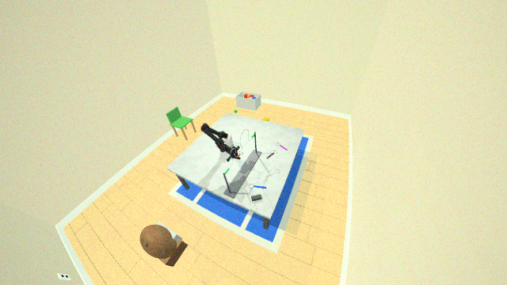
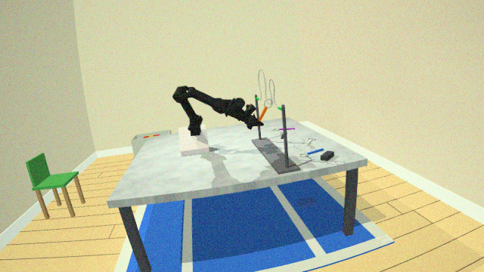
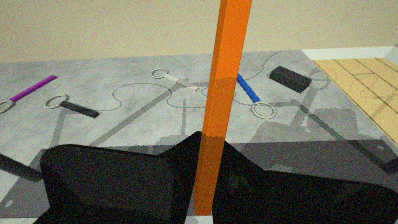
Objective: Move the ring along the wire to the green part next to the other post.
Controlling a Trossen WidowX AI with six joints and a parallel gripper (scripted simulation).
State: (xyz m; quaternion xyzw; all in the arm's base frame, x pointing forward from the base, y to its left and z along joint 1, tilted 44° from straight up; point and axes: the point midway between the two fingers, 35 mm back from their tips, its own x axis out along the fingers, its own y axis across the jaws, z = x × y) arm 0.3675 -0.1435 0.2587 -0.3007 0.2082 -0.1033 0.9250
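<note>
The orange handle (image 2: pixel 263 114) (image 3: pixel 229 60) slants up from my gripper (image 2: pixel 260 122) (image 3: pixel 205 138), which is shut on its lower part. The pale ring (image 2: pixel 265 103) at its top is between the two posts, by the low stretch of the wire (image 2: pixel 259 79) between its tall loops. The wire seems to pass through the ring; whether they touch is too small to tell. One green part (image 2: pixel 280 108) (image 1: pixel 226 171) is at the near post (image 2: pixel 285 140) (image 1: pixel 226 183), the other green part (image 2: pixel 257 98) (image 1: pixel 253 135) at the far post (image 1: pixel 256 143). The ring is out of the wrist view.
The posts stand on a dark base strip (image 1: pixel 241 180) (image 2: pixel 280 164). Beyond it on the table lie a blue-handled ring tool (image 2: pixel 315 151) (image 3: pixel 248 90), a black block (image 2: pixel 327 156) (image 3: pixel 290 79), a purple-handled one (image 3: pixel 34 89), a black-handled one (image 3: pixel 80 109) and a white-handled one.
</note>
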